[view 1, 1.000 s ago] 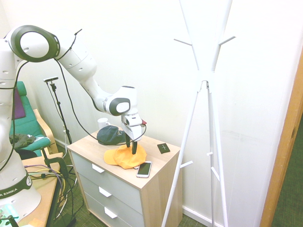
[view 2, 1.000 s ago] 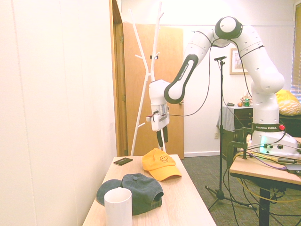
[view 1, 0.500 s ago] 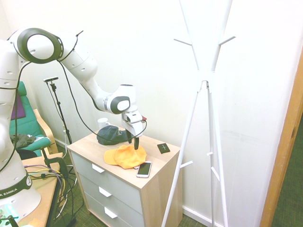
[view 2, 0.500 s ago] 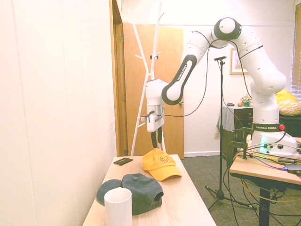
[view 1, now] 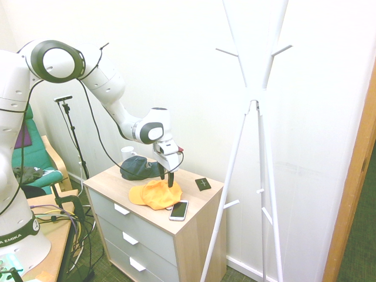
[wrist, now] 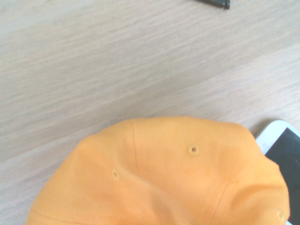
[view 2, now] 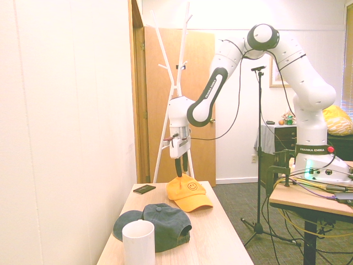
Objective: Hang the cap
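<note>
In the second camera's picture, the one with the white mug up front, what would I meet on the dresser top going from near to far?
White mug, dark blue-grey cap, yellow cap with a smiley face.

On the arm link [view 2: 211,88], upper middle of second exterior view, and on base collar [view 2: 315,149], right, stands "FRANKA EMIKA".

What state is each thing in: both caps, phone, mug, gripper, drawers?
Yellow cap: lying on the dresser, not hung
Blue cap: lying, unworn
Phone: face up, screen dark
Mug: upright
Gripper: open, at the yellow cap
Drawers: closed
</note>
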Action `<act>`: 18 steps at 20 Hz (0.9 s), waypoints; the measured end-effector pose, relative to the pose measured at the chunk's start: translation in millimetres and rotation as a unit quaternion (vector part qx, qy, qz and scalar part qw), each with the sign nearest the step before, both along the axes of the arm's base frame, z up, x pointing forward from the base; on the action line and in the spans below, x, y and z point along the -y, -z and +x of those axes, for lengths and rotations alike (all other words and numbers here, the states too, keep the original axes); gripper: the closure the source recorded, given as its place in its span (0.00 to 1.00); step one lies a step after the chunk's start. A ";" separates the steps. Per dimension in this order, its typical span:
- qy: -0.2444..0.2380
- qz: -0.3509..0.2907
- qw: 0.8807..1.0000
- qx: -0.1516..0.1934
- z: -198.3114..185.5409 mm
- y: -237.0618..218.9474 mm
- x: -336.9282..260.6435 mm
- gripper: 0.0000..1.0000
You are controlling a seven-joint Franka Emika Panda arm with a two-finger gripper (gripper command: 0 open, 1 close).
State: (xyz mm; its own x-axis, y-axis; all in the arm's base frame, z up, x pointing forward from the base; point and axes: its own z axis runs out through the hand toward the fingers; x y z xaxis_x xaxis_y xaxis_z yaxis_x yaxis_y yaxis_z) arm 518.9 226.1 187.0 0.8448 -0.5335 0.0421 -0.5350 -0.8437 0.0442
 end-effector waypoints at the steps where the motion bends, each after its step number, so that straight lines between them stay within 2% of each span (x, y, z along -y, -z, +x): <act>1: 0.000 0.000 1.000 -0.001 -0.2 0.9 0.2 1.00; 18: 0.001 -0.002 1.000 -0.006 -1.5 14.0 2.8 1.00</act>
